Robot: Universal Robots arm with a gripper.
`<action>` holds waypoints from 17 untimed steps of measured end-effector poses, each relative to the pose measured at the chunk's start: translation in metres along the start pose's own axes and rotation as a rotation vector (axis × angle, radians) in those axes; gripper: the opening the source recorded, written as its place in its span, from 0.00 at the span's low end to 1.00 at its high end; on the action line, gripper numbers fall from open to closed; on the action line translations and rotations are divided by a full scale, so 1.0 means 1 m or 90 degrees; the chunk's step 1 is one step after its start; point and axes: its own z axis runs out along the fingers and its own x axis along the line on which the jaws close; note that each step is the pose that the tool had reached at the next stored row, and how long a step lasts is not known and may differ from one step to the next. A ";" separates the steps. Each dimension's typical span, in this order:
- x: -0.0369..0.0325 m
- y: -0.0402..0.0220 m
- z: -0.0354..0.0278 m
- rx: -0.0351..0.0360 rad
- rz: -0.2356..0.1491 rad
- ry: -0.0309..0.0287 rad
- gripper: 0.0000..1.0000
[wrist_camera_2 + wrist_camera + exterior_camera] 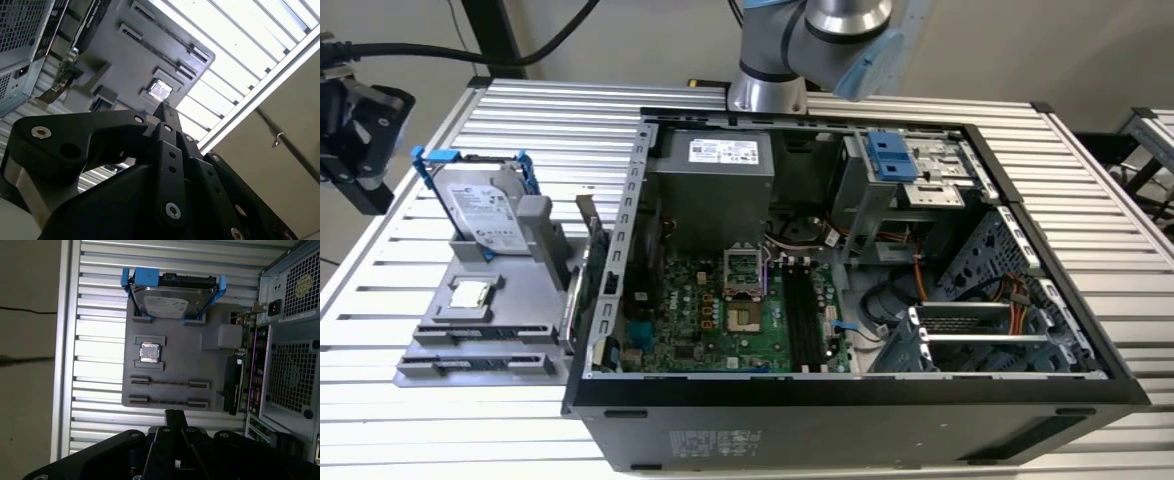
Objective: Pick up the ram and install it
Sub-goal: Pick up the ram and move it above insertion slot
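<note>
Gripper (173, 414) pinched shut, empty | first wrist view: ram (169, 384) edge-on in grey tray (182, 365) | exterior view: open computer case (854, 430)

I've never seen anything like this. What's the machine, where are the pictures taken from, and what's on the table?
It is one robot arm on a slatted metal table. The exterior view comes from a camera off the arm; both wrist views from cameras riding on it, so its black end effector shows there. On the table lies an open computer case; beside it a grey holder carries a hard drive, a small silver processor chip and the thin ram, seen edge-on. The end effector seems to hold nothing.
</note>
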 end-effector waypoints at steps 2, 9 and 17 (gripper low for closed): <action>0.0000 0.0000 0.0000 -0.0003 -0.014 0.0006 0.00; 0.0000 0.0000 0.0000 -0.0014 -0.063 0.0030 0.00; 0.0000 0.0000 0.0001 -0.0031 -0.138 0.0067 0.00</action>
